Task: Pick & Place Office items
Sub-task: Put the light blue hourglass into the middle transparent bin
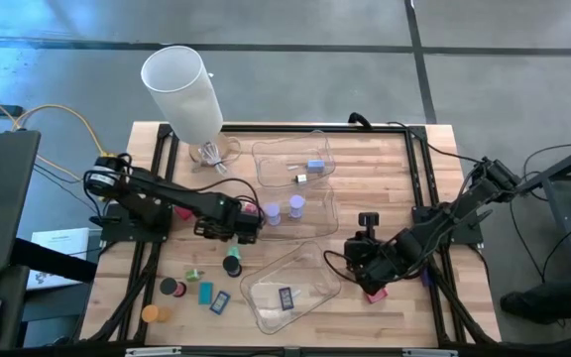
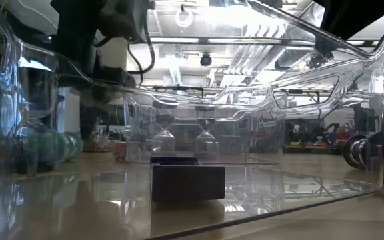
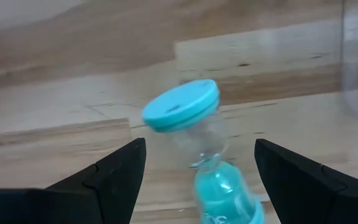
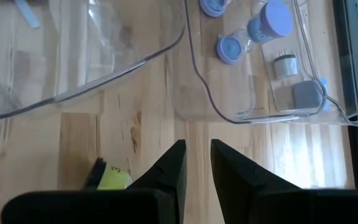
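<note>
Left gripper (image 3: 194, 171) sits low over the pale wood-plank table (image 1: 404, 188), left of centre, its dark matte fingers spread wide. Between them, not clamped, stands a teal sand timer (image 3: 197, 155): flat round teal cap, clear pinched glass neck, teal fill below, tilted.

Right gripper (image 4: 196, 163) hovers at the table's right-front, its angular black fingers nearly together with a thin gap, nothing in them. A yellow-and-black small piece (image 4: 109, 177) lies on the wood just beside it.

Three clear, glossy, thin-walled plastic trays with rounded corners. The back tray (image 1: 266, 159) holds a blue block (image 1: 315, 166) and a small silvery cylinder (image 1: 302, 178). The middle tray (image 1: 330, 213) holds two lilac-capped timers (image 1: 296, 206), round lids, clear bodies. The front tray (image 1: 315, 260) holds a flat dark rectangle (image 1: 285, 297), which in the low view reads as a matte slab lying flat.

Loose on the front-left wood: a black short cylinder (image 1: 232, 265), an orange disc (image 1: 151, 313), a dark red-topped cylinder (image 1: 170, 288), a flat teal rectangle (image 1: 205, 292), a flat blue rectangle (image 1: 220, 301) and a small greenish piece, shape hard to tell.

A tall smooth white cylinder shade (image 1: 181, 89) stands at the back-left corner.
</note>
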### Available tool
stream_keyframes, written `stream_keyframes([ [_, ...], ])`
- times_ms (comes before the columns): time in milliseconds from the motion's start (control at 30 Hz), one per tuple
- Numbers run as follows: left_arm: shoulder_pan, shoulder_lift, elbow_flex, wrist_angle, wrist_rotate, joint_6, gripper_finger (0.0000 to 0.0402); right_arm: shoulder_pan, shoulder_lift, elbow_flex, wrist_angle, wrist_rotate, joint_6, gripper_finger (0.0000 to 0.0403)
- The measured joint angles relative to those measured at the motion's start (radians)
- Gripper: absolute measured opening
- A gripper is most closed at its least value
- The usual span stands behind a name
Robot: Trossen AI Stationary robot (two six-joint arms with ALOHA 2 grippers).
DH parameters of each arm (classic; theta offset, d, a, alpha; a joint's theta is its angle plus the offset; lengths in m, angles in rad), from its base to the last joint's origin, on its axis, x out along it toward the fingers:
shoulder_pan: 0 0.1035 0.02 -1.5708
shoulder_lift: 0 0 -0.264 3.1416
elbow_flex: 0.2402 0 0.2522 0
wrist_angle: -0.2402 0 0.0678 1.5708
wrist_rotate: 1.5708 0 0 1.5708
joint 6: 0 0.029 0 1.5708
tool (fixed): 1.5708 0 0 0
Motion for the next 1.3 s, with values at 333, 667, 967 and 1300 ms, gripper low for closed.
stream_keyframes([
  [333,-0.003,0.039,0.002,0.064,-0.005,0.015,0.0292,0.0,0.0,0.0,-0.024,0.002,-0.015,0.0061],
  [667,-0.021,0.041,0.001,0.069,-0.037,-0.044,0.0271,0.0,0.0,0.0,-0.048,0.001,-0.021,0.0062],
  [967,-0.045,0.042,0.0,0.079,-0.041,-0.074,0.0257,0.0,0.0,0.0,-0.074,0.001,-0.022,0.0062],
  [1300,-0.047,0.036,-0.003,0.094,-0.066,-0.041,0.0257,0.0,0.0,0.0,-0.075,0.001,-0.023,0.0062],
])
